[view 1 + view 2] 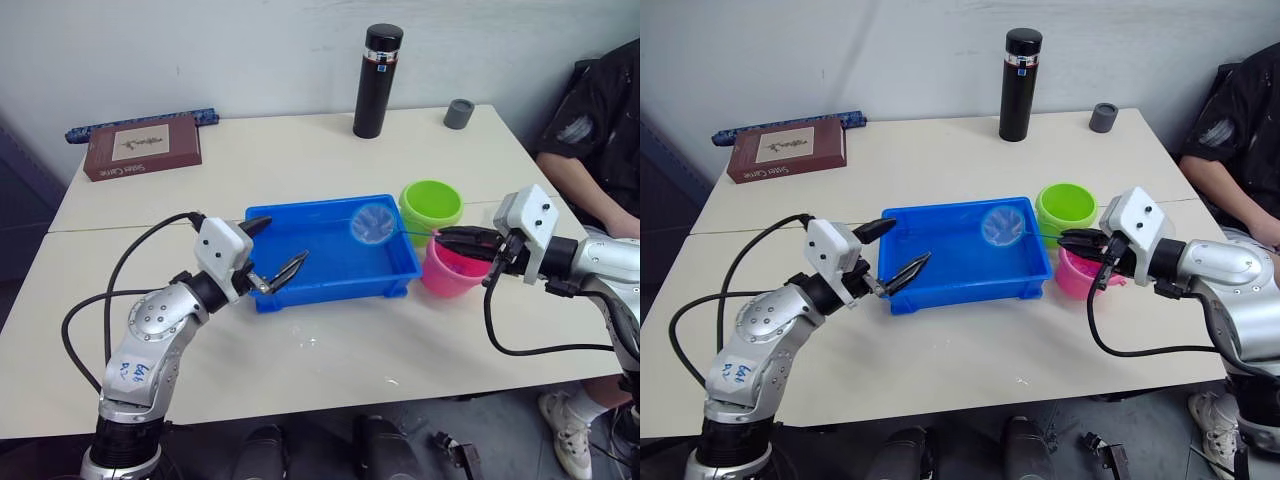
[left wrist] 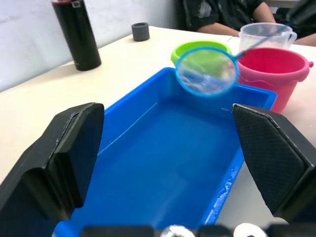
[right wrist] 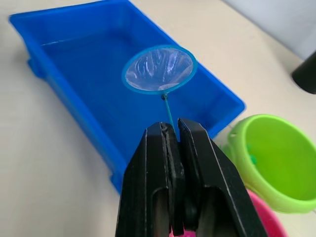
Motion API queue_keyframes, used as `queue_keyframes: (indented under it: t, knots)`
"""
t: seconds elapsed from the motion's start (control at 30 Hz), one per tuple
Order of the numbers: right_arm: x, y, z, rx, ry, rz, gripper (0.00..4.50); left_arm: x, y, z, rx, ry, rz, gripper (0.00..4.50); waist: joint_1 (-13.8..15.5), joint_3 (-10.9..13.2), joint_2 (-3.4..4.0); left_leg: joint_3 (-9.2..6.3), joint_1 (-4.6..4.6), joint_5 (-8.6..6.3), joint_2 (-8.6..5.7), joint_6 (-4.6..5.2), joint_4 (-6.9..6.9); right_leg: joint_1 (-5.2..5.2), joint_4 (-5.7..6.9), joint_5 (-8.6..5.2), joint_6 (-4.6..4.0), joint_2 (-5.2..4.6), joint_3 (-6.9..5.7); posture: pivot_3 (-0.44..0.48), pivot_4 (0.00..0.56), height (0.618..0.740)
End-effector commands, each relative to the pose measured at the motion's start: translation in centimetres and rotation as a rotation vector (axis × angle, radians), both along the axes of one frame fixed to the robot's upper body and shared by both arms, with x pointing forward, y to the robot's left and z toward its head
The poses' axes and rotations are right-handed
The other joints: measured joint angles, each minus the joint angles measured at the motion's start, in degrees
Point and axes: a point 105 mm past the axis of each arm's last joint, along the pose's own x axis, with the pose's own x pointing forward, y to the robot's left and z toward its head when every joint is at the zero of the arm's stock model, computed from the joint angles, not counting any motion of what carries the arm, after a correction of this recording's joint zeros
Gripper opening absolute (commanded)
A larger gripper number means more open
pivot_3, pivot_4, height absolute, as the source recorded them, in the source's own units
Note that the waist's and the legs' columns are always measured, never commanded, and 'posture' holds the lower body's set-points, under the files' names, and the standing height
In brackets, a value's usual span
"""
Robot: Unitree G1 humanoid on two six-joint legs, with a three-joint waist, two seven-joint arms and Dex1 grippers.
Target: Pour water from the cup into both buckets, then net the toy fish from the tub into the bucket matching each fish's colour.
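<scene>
Blue tub (image 1: 330, 262): mid-counter, holding shallow water; no fish discernible in it. Small blue-rimmed net (image 1: 372, 223): held over the tub's right end, its thin handle pinched in the right tool (image 1: 452, 238), fingers pressed together on it. Lime green bucket (image 1: 431, 207): just beside the tub's right end, toward the counter's far edge; a small green piece shows inside, unclear what. Pink bucket (image 1: 450, 272): touching or nearly touching the green one, nearer the counter's front edge, under the right tool; contents not visible. Clear cup (image 2: 265, 35): behind the pink bucket. Left tool (image 1: 275, 250): spread wide over the tub's left end, holding nothing.
</scene>
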Motion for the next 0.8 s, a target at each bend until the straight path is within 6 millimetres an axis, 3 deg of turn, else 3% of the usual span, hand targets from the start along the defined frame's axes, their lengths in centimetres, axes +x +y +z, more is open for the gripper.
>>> queue_keyframes:
  t: [0.03,0.3,0.4,0.8]
  knots:
    - [-1.4,1.8,0.8,0.005,0.001,0.105,0.00,-0.6,-0.1,1.5,-0.016,-0.051,0.000,4.45,-0.08,0.00,0.00,0.00,0.00,0.00,0.00,0.00,0.00,0.00,0.00,0.00,0.00,0.00,0.00,0.000,0.150,0.740]
    - [-5.2,5.2,-1.1,0.003,0.115,0.284,0.00,-0.7,-0.6,1.4,-0.031,-0.045,0.006,4.45,0.21,0.00,0.00,-0.03,-0.02,0.00,0.00,0.00,0.00,0.00,-0.01,0.00,0.00,0.01,-0.01,0.000,0.150,0.740]
    - [-5.5,5.6,-1.4,0.002,0.123,0.297,0.00,-0.6,-0.6,1.5,-0.032,-0.045,0.006,4.45,0.17,0.00,0.00,-0.02,-0.01,0.00,-0.01,0.00,0.05,0.01,0.00,0.00,0.00,0.01,0.00,0.000,0.150,0.740]
    - [-5.0,8.0,-6.5,-0.003,0.173,0.371,0.00,-0.5,-1.7,1.4,-0.045,-0.044,-0.020,4.45,0.32,-0.02,-0.04,-0.05,-0.01,0.00,-0.02,0.00,0.07,0.00,0.02,0.00,0.00,0.03,-0.02,0.000,0.150,0.740]
